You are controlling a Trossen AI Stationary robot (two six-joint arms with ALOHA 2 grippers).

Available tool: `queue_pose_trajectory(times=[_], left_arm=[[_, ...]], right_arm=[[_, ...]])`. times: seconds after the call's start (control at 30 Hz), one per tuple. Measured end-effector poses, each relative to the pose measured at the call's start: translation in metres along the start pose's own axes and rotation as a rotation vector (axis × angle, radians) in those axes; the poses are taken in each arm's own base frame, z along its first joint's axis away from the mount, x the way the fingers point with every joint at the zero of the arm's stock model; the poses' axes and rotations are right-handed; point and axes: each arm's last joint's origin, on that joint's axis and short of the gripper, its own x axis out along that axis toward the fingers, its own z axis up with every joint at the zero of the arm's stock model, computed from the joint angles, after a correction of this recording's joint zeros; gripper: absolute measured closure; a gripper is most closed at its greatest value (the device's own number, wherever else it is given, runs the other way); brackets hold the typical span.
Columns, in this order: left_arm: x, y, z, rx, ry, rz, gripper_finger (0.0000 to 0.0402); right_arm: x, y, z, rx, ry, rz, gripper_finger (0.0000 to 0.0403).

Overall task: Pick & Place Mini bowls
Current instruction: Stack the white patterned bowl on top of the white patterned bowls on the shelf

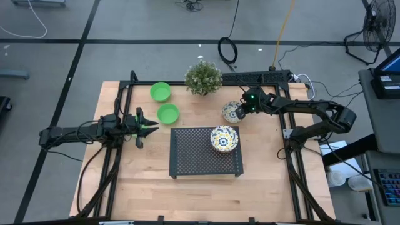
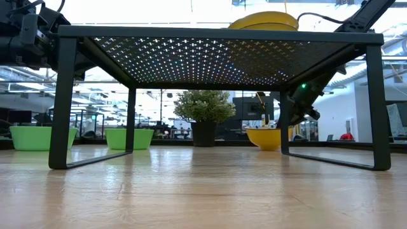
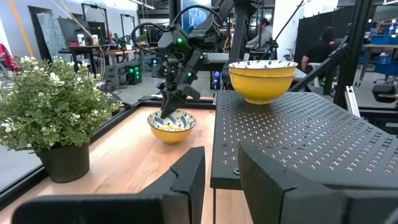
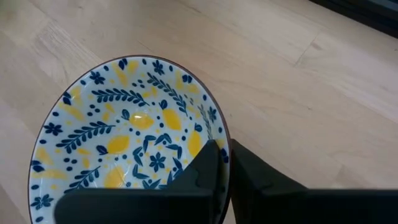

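Observation:
A white mini bowl with a blue-and-yellow floral pattern [image 1: 230,111] [image 4: 124,137] sits on the wooden table, to the right of the potted plant. My right gripper [image 1: 240,112] [image 4: 225,154] is shut on its rim. Two more floral bowls [image 1: 224,138] [image 3: 262,78] are stacked on the black perforated rack [image 1: 194,156]. Three plain green bowls [image 1: 167,113] [image 1: 160,91] rest on the table to the left of the rack. My left gripper [image 1: 142,127] [image 3: 221,158] is open and hovers above the nearest green bowl, touching nothing. My right gripper holds the floral bowl by its rim [image 4: 222,122], on the side toward the table's right edge. One finger [image 4: 202,171] is inside the bowl and the other [image 4: 264,180] outside. The fingers slant down from above. The bowl's base rests on the table [image 3: 171,134].
The potted plant [image 1: 203,77] stands near the far edge, between the green bowls and the held bowl. The rack takes up the table's middle. Bare wood lies on the near side of the rack [image 1: 206,197]. A black frame runs around the table [image 1: 125,87].

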Motion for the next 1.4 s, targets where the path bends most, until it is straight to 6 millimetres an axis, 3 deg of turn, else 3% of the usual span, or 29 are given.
queue_pose_trajectory(times=[1.4], left_arm=[[0.000, 0.000, 0.000, 0.000, 0.000, 0.000, 0.0302]], right_arm=[[-0.004, 0.006, 0.014, -0.054, -0.143, 0.108, 0.0393]])
